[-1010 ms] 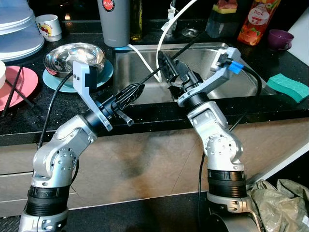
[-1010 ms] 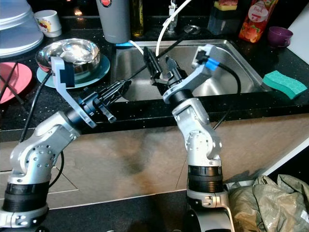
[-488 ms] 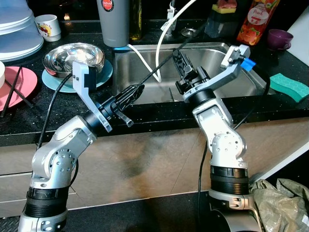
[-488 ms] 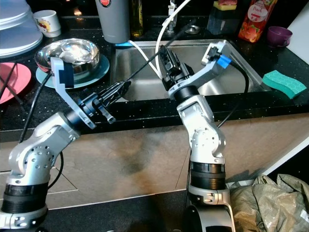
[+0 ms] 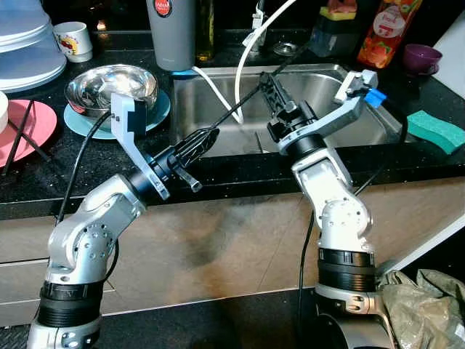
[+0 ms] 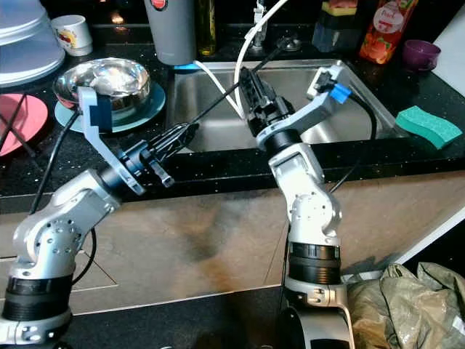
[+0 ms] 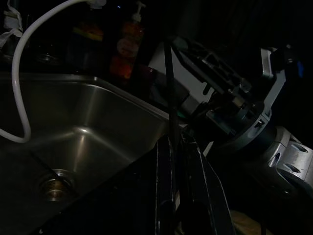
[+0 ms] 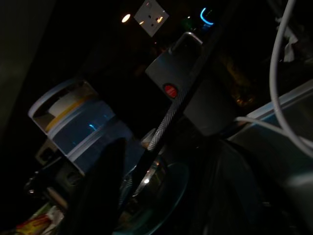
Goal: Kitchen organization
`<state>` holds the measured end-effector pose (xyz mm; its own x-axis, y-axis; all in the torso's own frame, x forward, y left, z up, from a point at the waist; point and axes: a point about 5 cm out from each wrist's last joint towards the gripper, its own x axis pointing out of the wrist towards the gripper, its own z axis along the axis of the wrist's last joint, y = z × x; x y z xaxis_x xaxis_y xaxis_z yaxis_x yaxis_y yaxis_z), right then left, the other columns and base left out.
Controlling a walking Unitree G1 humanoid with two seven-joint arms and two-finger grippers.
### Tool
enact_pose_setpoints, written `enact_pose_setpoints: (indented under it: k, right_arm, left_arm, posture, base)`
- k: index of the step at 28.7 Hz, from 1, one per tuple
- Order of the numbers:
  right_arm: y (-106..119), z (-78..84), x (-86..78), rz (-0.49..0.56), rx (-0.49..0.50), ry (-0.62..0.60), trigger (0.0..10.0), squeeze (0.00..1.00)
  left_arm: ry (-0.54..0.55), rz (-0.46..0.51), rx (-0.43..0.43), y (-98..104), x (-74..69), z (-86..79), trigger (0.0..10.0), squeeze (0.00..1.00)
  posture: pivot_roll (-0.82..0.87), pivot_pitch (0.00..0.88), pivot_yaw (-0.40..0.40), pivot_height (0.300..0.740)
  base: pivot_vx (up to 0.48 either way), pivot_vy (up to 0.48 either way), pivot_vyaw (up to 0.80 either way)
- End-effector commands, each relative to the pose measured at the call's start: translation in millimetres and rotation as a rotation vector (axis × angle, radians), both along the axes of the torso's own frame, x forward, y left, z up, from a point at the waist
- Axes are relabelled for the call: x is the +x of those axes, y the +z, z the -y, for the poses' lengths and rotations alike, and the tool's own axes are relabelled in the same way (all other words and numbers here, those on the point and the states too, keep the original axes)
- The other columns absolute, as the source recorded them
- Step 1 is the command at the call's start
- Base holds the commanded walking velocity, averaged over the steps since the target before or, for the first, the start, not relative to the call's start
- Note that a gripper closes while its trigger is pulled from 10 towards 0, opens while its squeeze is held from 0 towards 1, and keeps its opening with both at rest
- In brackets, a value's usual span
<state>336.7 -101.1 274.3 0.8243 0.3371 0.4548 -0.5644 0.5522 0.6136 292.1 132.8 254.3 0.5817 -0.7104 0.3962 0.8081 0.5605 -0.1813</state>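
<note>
I am reaching both arms over the front edge of the steel sink (image 5: 341, 80). My left gripper (image 5: 200, 142) is clenched around the lower end of a long black chopstick (image 5: 240, 109), which is slanting up from the sink's near rim, across the basin, toward the tap at the back. My right gripper (image 5: 272, 91) is hovering above the middle of the basin, right beside that chopstick, and I cannot tell whether its fingers are parted or closed, or whether they are touching the stick. From my left wrist, the chopstick (image 7: 170, 98) is rising straight out between my dark fingers (image 7: 164, 196). On the black counter to my left, a steel bowl (image 5: 110, 86) is sitting on a blue plate (image 5: 156, 113); well to my right, a green sponge (image 5: 434, 131) is lying on the counter.
</note>
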Motion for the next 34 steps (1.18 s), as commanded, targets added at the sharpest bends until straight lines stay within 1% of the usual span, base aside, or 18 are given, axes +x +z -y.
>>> enact_pose_setpoints:
  k: [1,4,5,6,7,11,17,18,19,34]
  right_arm:
    - [0.9,-3.1,0.9,-0.016,0.021,0.025,10.0,1.0]
    - [0.5,-4.7,0.7,-0.036,0.04,0.045,10.0,1.0]
    - [0.3,-5.3,0.6,-0.044,0.055,0.054,10.0,0.41]
    - [0.3,-5.8,0.6,-0.05,0.064,0.06,10.0,0.41]
    - [0.3,-6.5,0.5,-0.058,0.083,0.071,10.0,0.0]
    - [1.1,-7.4,-0.2,-0.071,0.124,0.091,10.0,0.0]
    - [2.8,-8.7,-1.6,-0.069,0.136,0.11,10.0,0.0]
    - [3.5,-9.3,-2.0,-0.067,0.135,0.115,8.9,0.0]
    - [4.1,-9.6,-2.4,-0.063,0.137,0.118,0.0,0.0]
    - [6.6,-7.2,-4.1,-0.057,0.152,0.12,0.0,0.0]
  left_arm:
    - [-0.024,0.018,-0.007,3.8,-3.6,0.8,0.0,0.0]
    - [-0.041,0.015,-0.007,4.0,-4.6,2.7,0.0,0.0]
    - [-0.05,0.012,-0.004,3.4,-5.3,3.8,0.0,0.0]
    - [-0.056,0.011,-0.002,3.0,-5.8,4.4,0.0,0.0]
    - [-0.064,0.008,-0.004,2.7,-6.6,5.4,0.0,0.0]
    - [-0.077,0.003,0.001,1.4,-8.4,7.3,0.0,0.0]
    - [-0.087,-0.007,0.014,-0.4,-9.4,7.2,0.0,0.0]
    - [-0.084,-0.009,0.02,-1.1,-9.3,6.7,0.0,0.0]
    - [-0.082,-0.01,0.022,-1.5,-9.2,6.1,0.0,0.0]
    - [-0.102,-0.018,0.022,-2.0,-10.6,6.3,0.0,0.0]
  posture:
    - [0.0,0.101,-0.037,0.74]
    - [0.0,0.102,-0.036,0.74]
    - [0.0,0.102,-0.037,0.74]
    - [0.0,0.102,-0.037,0.74]
    - [0.0,0.102,-0.036,0.74]
    - [0.01,0.101,-0.037,0.74]
    - [0.01,0.101,-0.037,0.74]
    - [0.01,0.101,-0.037,0.74]
    - [0.01,0.101,-0.037,0.74]
    - [0.0,0.088,-0.034,0.74]
  base:
    - [0.0,0.0,0.0]
    - [0.0,0.0,0.0]
    - [0.0,0.0,0.0]
    - [0.0,0.0,0.0]
    - [0.0,0.0,0.0]
    - [0.0,0.0,0.0]
    - [0.0,0.0,0.0]
    - [0.0,0.0,0.0]
    - [0.0,0.0,0.0]
    - [0.0,0.0,0.0]
